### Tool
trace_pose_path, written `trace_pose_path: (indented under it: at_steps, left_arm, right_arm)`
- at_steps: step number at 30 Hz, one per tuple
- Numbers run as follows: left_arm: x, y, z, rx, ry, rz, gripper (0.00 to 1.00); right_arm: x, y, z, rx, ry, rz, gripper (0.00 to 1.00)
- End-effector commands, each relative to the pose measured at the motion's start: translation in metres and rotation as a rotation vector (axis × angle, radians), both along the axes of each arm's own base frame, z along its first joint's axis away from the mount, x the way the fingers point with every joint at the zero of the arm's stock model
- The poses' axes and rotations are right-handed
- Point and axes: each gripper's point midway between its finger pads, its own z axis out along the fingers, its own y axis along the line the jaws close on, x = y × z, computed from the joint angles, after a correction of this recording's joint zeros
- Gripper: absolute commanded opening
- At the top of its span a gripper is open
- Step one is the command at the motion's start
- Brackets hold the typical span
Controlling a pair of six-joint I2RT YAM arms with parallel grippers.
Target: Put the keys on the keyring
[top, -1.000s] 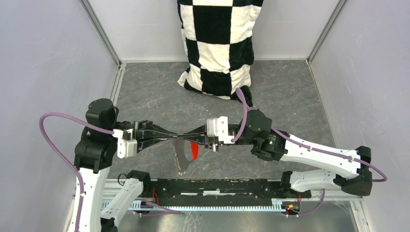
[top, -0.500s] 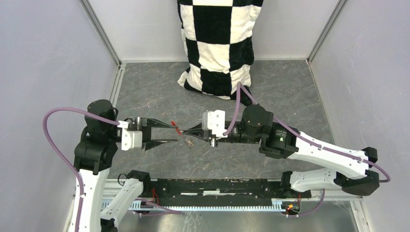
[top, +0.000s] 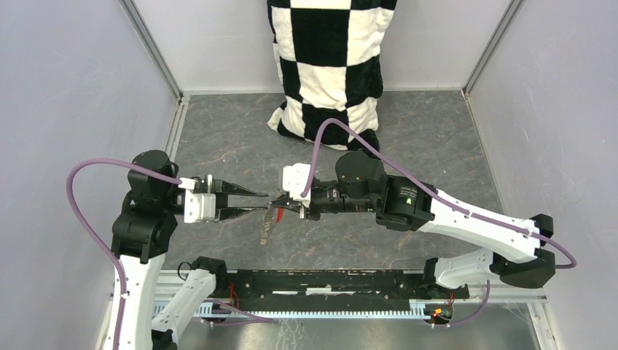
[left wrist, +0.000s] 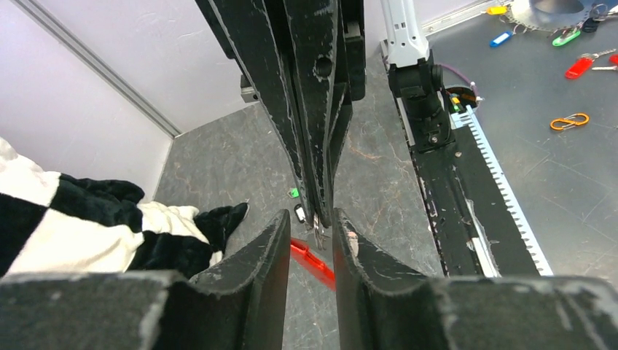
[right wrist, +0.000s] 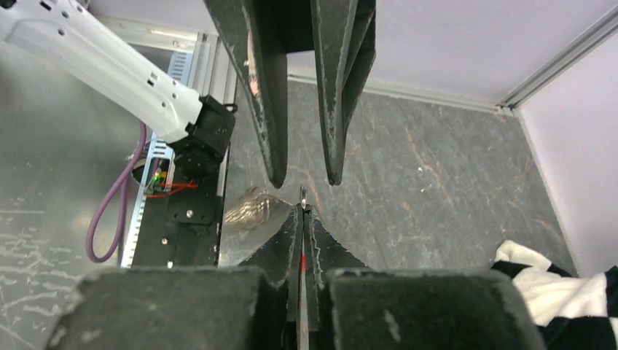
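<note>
My right gripper [top: 280, 206] is shut on the keyring's thin metal ring [right wrist: 302, 195], and holds it above the grey floor. The ring's red tag [top: 279, 214] hangs under the fingertips, with the chain [top: 265, 230] dangling lower left. My left gripper [top: 264, 203] is open, its two fingers on either side of the right gripper's tips without gripping. In the left wrist view the red tag [left wrist: 313, 260] shows between my open fingers [left wrist: 280, 240]. The black-headed key [left wrist: 299, 213] and the green-headed key [left wrist: 294, 192] lie on the floor beyond. Both are hidden in the top view.
A black-and-white checkered cloth [top: 328, 65] lies against the back wall. A black rail [top: 321, 281] runs along the near edge. Grey walls close in left and right. Loose coloured tags [left wrist: 579, 67] lie beyond the rail in the left wrist view.
The right arm has turned a little with the keyring. The left gripper has let go and opened. The tag now hangs from the right gripper alone.
</note>
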Motion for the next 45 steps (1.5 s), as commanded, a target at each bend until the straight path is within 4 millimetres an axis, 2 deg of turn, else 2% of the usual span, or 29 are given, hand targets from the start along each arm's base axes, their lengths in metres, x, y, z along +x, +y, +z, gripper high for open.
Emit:
trace_pose_path:
  at_steps: [1,7,13,18,20,27,30,37,43,45]
  left_arm:
    - [0.000,-0.001,-0.002,-0.001,0.036,-0.001,0.32]
    - [0.007,-0.001,-0.014,0.010,0.058,0.018,0.20]
    - [0.014,0.001,-0.026,0.031,0.086,0.052,0.17]
    - [0.019,0.004,-0.049,0.114,0.096,0.070,0.17]
    - [0.018,0.005,-0.053,0.144,0.081,0.056,0.20]
    - [0.013,0.005,-0.060,0.187,0.089,0.011,0.40]
    - [0.012,0.005,-0.061,0.204,0.065,0.010,0.42]
    - [0.008,0.005,-0.050,0.188,0.000,0.001,0.45]
    - [0.002,0.005,-0.039,0.170,-0.012,0.001,0.58]
    - [0.001,0.005,-0.034,0.162,-0.001,0.003,0.60]
  right_arm:
    - [-0.001,-0.004,0.031,0.068,-0.002,-0.001,0.01]
    - [-0.003,0.000,0.033,0.067,0.011,0.013,0.01]
    - [-0.002,0.006,0.032,0.030,0.037,0.008,0.01]
    - [-0.001,0.003,0.027,0.005,0.052,-0.006,0.01]
    - [-0.001,0.002,0.027,-0.003,0.055,-0.007,0.01]
    - [-0.002,0.002,0.021,-0.024,0.062,-0.004,0.01]
    - [-0.002,0.001,0.019,-0.033,0.064,-0.003,0.00]
    - [-0.003,0.002,0.012,-0.055,0.071,0.001,0.01]
    - [-0.003,0.003,0.008,-0.063,0.072,0.005,0.01]
    - [-0.004,0.003,0.007,-0.061,0.072,0.008,0.01]
